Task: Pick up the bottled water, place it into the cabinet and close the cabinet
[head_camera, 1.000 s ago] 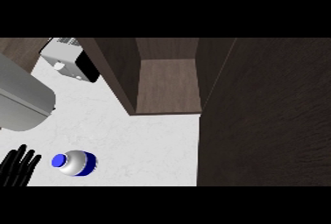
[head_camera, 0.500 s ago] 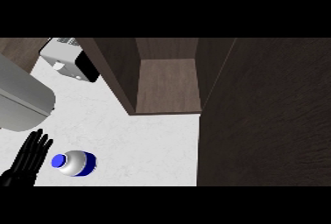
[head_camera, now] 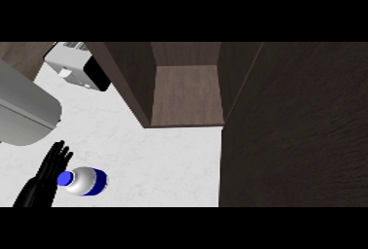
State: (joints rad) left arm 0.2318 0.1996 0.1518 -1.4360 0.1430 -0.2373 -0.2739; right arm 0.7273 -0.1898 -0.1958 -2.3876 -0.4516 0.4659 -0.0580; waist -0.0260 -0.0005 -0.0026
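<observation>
Left hand [head_camera: 45, 177], fingers straight and together, sits just left of the upright bottled water [head_camera: 84, 181] on the near-left counter [head_camera: 158, 155], lined up for a side grasp; open cabinet [head_camera: 187, 95] waits farther right.

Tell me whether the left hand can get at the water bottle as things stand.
Probably yes: the left hand is open right beside the water bottle, with nothing between them on the counter.
</observation>
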